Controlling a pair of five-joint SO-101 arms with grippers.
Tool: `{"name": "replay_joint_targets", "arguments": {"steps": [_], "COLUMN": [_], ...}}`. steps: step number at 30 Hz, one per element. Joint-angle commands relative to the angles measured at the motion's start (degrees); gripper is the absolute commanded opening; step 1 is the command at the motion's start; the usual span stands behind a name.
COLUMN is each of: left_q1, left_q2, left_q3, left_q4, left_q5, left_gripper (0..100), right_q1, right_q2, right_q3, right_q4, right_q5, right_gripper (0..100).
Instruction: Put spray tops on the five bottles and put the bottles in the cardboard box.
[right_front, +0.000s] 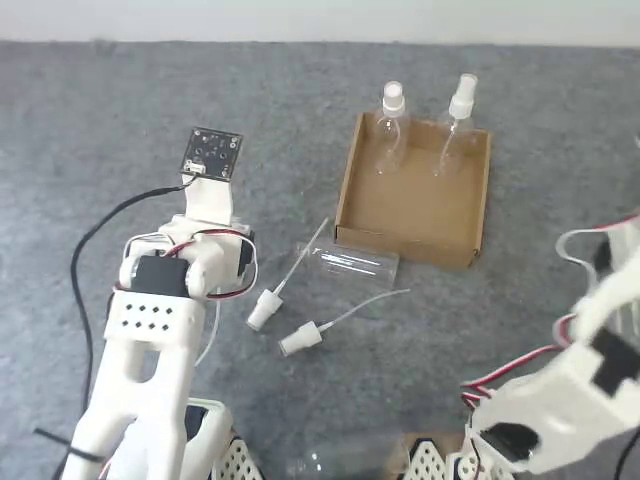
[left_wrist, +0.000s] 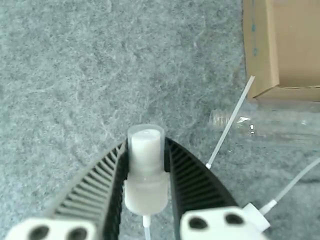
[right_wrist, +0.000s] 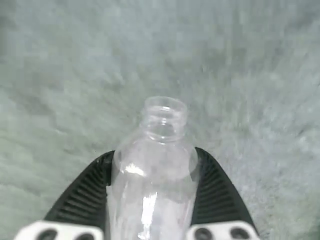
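My left gripper (left_wrist: 145, 146) is shut on a white spray top (left_wrist: 146, 175), held upright above the grey carpet. In the high view that arm (right_front: 165, 300) stands at the left. Two more spray tops (right_front: 265, 308) (right_front: 300, 340) with long thin tubes lie beside it. A clear bottle (right_front: 350, 262) without a top lies on its side against the cardboard box (right_front: 472, 205). Inside the box lie two bottles (right_front: 392, 130) (right_front: 452, 130) with tops on. My right gripper (right_wrist: 155, 159) is shut on another clear bottle (right_wrist: 160, 145) whose neck is bare; this bottle (right_front: 335, 462) is at the right edge.
Grey carpet (right_front: 100, 120) covers the table, with free room at the left and back. The right arm (right_front: 570, 390) stands at the front right with red and white wires. The box corner (left_wrist: 280, 50) and the lying bottle (left_wrist: 265, 130) are just beyond my left gripper.
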Motion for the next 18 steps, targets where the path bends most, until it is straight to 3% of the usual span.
{"name": "replay_joint_targets", "arguments": {"steps": [1, 12, 18], "left_q1": [0.18, 0.35, 0.35], "left_q2": [-2.2, -2.11, -2.11], "left_q3": [-0.22, 1.89, 1.98], "left_q4": [-1.32, -4.66, -4.84], "left_q5": [0.44, 0.44, 0.44], "left_gripper": [2, 2, 2], "right_q1": [-9.8, -38.2, -49.01], "right_q2": [-16.84, -52.97, -62.64], "right_q3": [3.43, 34.2, 43.25], "right_q4": [1.27, 0.66, 0.66], "right_q5": [-6.86, -13.89, -14.07], "right_gripper": [0.6, 0.6, 0.6]}}
